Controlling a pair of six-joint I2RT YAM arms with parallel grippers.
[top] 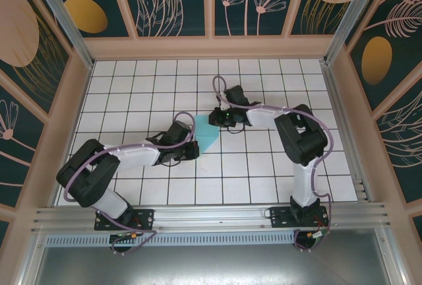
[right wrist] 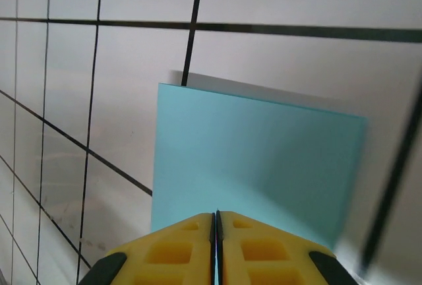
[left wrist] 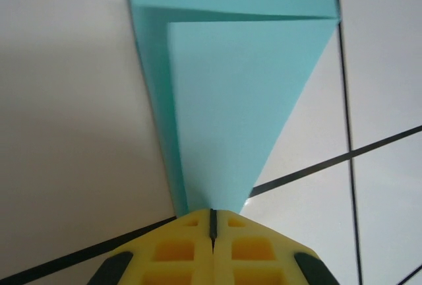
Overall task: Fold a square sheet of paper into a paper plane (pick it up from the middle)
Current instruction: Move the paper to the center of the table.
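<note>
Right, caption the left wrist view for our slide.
Left gripper shut on the pointed tip of the folded light-blue paper, over the tiled table.

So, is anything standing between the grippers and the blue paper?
Nothing visible does. The left gripper is shut on the pointed tip of the blue paper, and the right gripper is opening at its straight edge.

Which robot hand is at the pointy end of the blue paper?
The left gripper: its tips meet the paper at its sharp point. The right gripper sits over the wide part.
</note>
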